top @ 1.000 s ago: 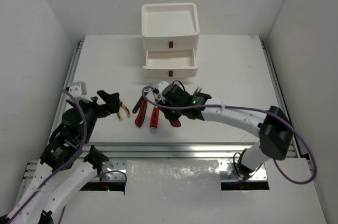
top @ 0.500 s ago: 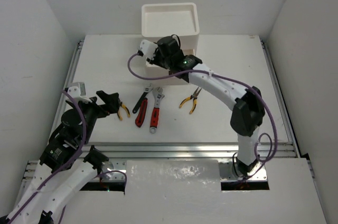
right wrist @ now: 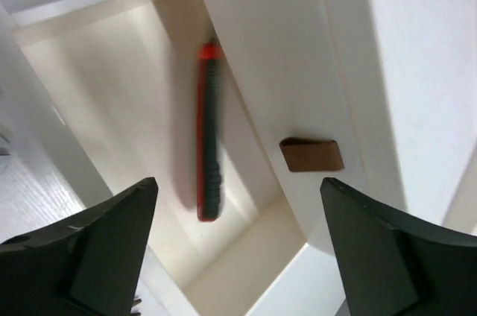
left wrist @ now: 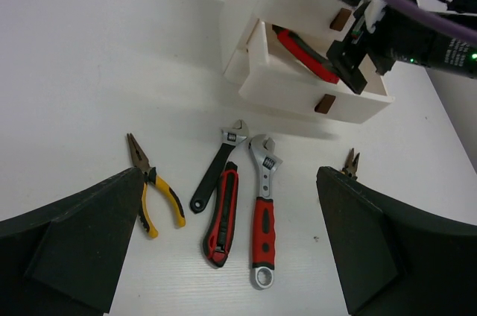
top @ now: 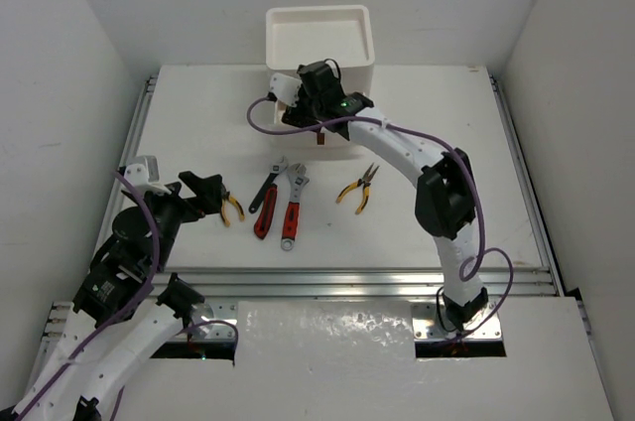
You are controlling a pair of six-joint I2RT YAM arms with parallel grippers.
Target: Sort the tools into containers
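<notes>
The white container unit (top: 369,44) stands at the back, one drawer (top: 342,148) pulled out. My right gripper (top: 303,113) hovers open over that drawer. Its wrist view shows a red-and-black-handled tool (right wrist: 209,137) lying loose on the drawer floor between the spread jaws (right wrist: 238,182), beside a brown handle (right wrist: 311,154). On the table lie yellow pliers (top: 231,208), a black wrench (top: 266,191), a red-and-black tool (top: 266,219), a red-handled wrench (top: 294,210) and more yellow pliers (top: 359,188). My left gripper (top: 203,193) stays open near the left pliers (left wrist: 153,189), holding nothing.
The right arm (top: 397,143) arches across the table's middle from its base to the drawer. Metal rails (top: 347,277) run along the table's near edge. White walls close in the left, right and back sides.
The right arm swung from the tools on the table up to the open drawer, carrying the red-and-black-handled tool. Its jaws opened and the tool now lies in the drawer. The left arm stayed still.
</notes>
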